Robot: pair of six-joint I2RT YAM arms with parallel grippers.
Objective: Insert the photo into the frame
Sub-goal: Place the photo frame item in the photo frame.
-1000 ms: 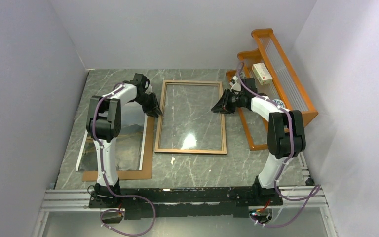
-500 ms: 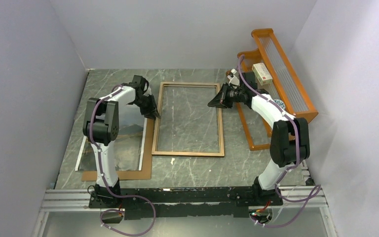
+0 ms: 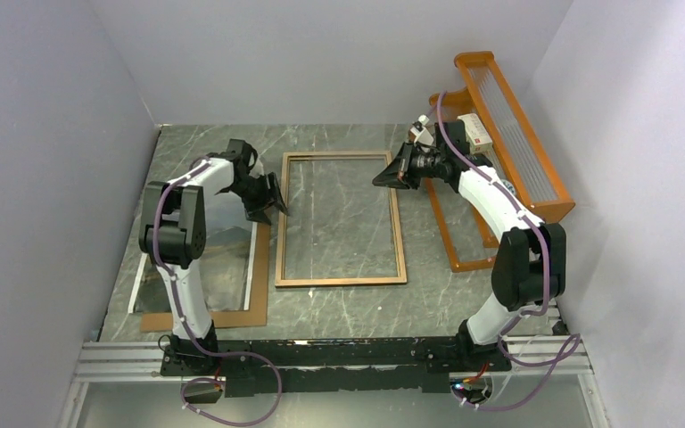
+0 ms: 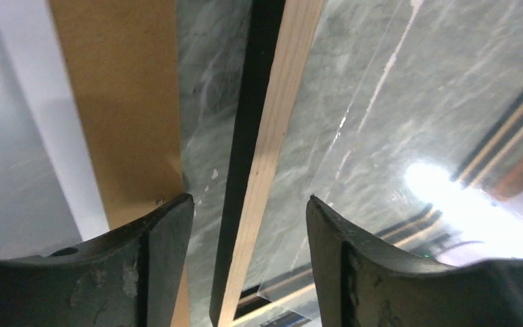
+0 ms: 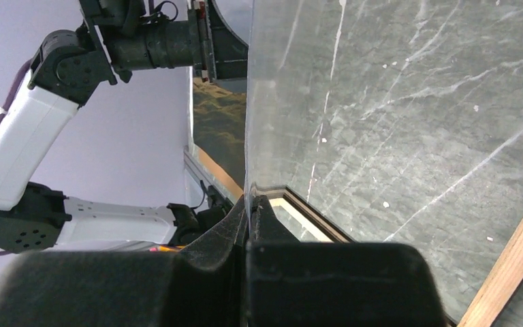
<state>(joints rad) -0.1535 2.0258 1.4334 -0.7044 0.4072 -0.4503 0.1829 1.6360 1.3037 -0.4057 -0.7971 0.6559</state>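
Top external view: the frame [image 3: 339, 282] lies flat, light-wood back up, in the middle of the marble surface [image 3: 348, 312]. The left fingers [image 3: 270, 198] sit at the frame's left rail, toward its far end. The right fingers [image 3: 382, 181] reach in over the right rail near the far corner. The photo [image 3: 227, 267] lies left of the frame, partly under the left arm [image 3: 178, 232]. It rests on a brown board [image 3: 232, 316] whose near and right edges show past it. The board's right edge is just beside the frame's left rail. An orange rack [image 3: 508, 116] stands along the right side with a small box [image 3: 474, 132] on it.

Left wrist view: the left fingers are spread, one by the board's edge and the other over the glazed side. The rail, black on its flank and pale wood on top, runs between them, and neither finger visibly touches it. The photo's white border shows at far left.

Right wrist view: the right fingers are pressed together on the edge of the clear pane [image 5: 265, 102], which runs away from their tips with marble showing through it. Past that edge appear the photo's dark hills and the left arm. The pane is raised out of the frame at that edge.
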